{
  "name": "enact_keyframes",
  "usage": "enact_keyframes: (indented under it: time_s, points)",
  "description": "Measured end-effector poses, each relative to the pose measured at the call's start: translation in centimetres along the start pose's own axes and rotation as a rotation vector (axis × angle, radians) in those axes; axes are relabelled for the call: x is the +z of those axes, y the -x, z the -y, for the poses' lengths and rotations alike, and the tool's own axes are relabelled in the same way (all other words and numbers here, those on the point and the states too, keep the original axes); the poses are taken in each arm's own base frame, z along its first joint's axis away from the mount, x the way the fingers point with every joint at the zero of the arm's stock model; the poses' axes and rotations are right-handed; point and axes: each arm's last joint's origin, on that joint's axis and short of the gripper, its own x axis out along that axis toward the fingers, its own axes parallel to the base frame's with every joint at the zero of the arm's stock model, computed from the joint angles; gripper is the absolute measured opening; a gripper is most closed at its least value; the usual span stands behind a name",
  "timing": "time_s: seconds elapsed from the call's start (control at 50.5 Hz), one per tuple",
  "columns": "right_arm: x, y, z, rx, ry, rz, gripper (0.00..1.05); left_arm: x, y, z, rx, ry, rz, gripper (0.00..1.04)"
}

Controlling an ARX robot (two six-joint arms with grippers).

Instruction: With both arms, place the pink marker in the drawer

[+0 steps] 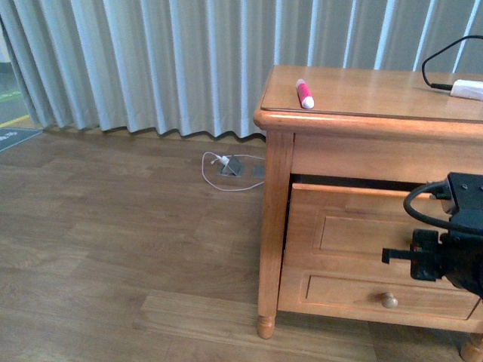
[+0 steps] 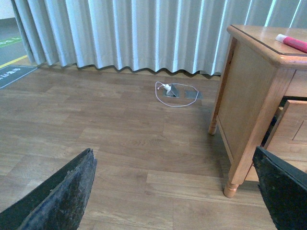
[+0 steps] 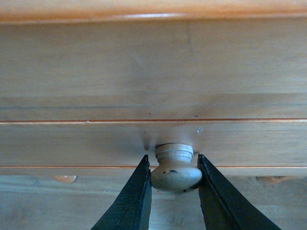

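The pink marker (image 1: 305, 94) lies on top of the wooden cabinet (image 1: 355, 83), near its front left corner; the left wrist view also catches the marker (image 2: 291, 42). The upper drawer (image 1: 355, 226) stands slightly out, with a dark gap above its front. My right gripper (image 3: 172, 158) is shut on the drawer's round pale knob (image 3: 175, 170), one black finger on each side. The right arm (image 1: 445, 249) shows in front of the drawer. My left gripper (image 2: 175, 191) hangs open over the floor, left of the cabinet, holding nothing.
A white adapter with a black cable (image 1: 468, 88) lies at the cabinet top's right end. The lower drawer has its own knob (image 1: 389, 301). A white cord and floor socket (image 1: 230, 167) lie near the grey curtain (image 1: 189, 60). The cabinet leg (image 2: 235, 182) stands well beyond my left gripper.
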Motion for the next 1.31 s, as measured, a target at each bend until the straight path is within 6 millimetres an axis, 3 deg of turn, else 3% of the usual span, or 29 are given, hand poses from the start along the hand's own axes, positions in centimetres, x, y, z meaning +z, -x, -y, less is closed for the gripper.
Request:
enact_keyframes:
  time_s: [0.436, 0.594, 0.792, 0.891, 1.089, 1.307]
  points:
    - [-4.2, 9.5, 1.1, 0.079, -0.040, -0.138, 0.23, 0.0, 0.0, 0.0, 0.000, 0.000, 0.000, 0.99]
    - [-4.8, 12.5, 1.3, 0.101, -0.056, -0.137, 0.54, 0.0, 0.0, 0.0, 0.000, 0.000, 0.000, 0.99]
    - [-3.1, 17.4, 1.9, 0.143, -0.119, -0.119, 0.98, 0.0, 0.0, 0.0, 0.000, 0.000, 0.000, 0.99]
    - [-1.3, 20.8, 2.7, 0.160, -0.148, -0.057, 0.96, 0.0, 0.0, 0.0, 0.000, 0.000, 0.000, 0.99]
    - [0.2, 25.7, 3.6, 0.188, -0.164, 0.054, 0.96, 0.0, 0.0, 0.0, 0.000, 0.000, 0.000, 0.99]
    - [0.8, 27.5, 3.7, 0.169, -0.150, 0.172, 0.96, 0.0, 0.0, 0.0, 0.000, 0.000, 0.000, 0.99]
